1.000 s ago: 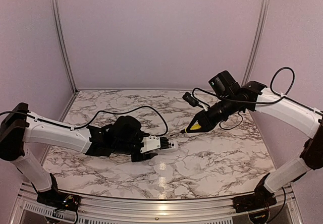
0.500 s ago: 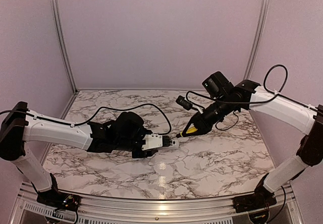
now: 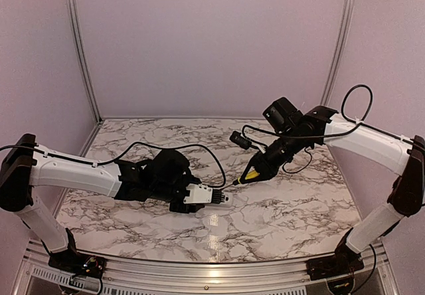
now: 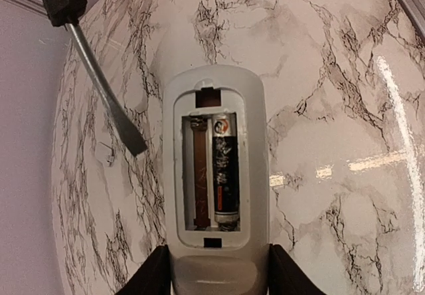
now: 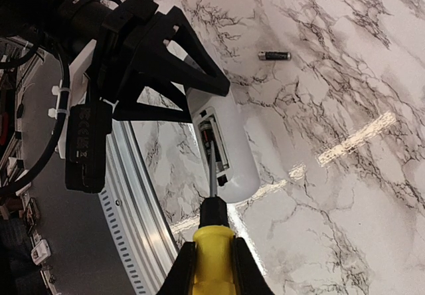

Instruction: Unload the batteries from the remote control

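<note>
While your left gripper (image 4: 216,276) clasps the remote (image 4: 255,142), long axis running up mid-frame, and your right gripper (image 3: 268,161) is clamped tight on the screwdriver (image 5: 214,238), note its blade (image 4: 128,134) lies apart, upper left of the seated battery (image 4: 226,172).

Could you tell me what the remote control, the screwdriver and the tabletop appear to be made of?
Remote control: likely white plastic, with a smooth, moulded, glossy shell.
Screwdriver: grey metal blade with dull sheen; yellow and black handle, probably plastic or rubber.
Tabletop: marble-patterned, glossy, mirroring the lights; stone or printed laminate, cannot tell.
</note>
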{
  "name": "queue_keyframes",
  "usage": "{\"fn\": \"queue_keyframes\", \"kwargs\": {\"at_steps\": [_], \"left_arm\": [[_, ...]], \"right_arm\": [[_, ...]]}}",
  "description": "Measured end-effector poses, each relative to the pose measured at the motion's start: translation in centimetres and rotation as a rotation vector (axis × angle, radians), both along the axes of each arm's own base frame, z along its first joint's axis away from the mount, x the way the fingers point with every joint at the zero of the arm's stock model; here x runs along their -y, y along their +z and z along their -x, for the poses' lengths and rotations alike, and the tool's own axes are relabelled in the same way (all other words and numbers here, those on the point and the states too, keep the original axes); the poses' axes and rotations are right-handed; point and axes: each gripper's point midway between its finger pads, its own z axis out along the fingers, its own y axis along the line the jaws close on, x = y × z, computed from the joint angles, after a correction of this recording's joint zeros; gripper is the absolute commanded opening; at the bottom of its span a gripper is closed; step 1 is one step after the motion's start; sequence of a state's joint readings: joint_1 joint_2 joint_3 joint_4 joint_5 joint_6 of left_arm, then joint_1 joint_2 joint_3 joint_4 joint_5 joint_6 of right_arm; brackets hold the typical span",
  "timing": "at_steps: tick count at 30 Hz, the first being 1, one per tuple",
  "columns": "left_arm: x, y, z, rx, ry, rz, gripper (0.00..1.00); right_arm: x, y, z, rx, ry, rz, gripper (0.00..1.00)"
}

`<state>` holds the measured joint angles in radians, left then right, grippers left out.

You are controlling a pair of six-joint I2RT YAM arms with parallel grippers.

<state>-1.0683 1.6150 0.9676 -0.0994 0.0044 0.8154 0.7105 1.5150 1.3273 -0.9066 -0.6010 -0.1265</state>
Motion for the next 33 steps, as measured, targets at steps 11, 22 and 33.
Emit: {"fn": "queue_keyframes", "kwargs": {"at_steps": [11, 22, 33], "left_arm": [[0.0, 0.0, 0.4, -0.007, -0.025, -0.003, 0.0], [0.0, 0.7, 0.4, 0.007, -0.032, 0.005, 0.0], [-0.2, 0.6, 0.3, 0.021, -0.033, -0.006, 0.0]], "right_arm": [[-0.9, -1.3, 1.3, -0.035, 0.046, 0.033, 0.0], [-0.9, -1.6, 1.2, -0.036, 0.043, 0.044, 0.0], [-1.0, -1.9, 0.9, -0.036, 0.039, 0.053, 0.0]]}}
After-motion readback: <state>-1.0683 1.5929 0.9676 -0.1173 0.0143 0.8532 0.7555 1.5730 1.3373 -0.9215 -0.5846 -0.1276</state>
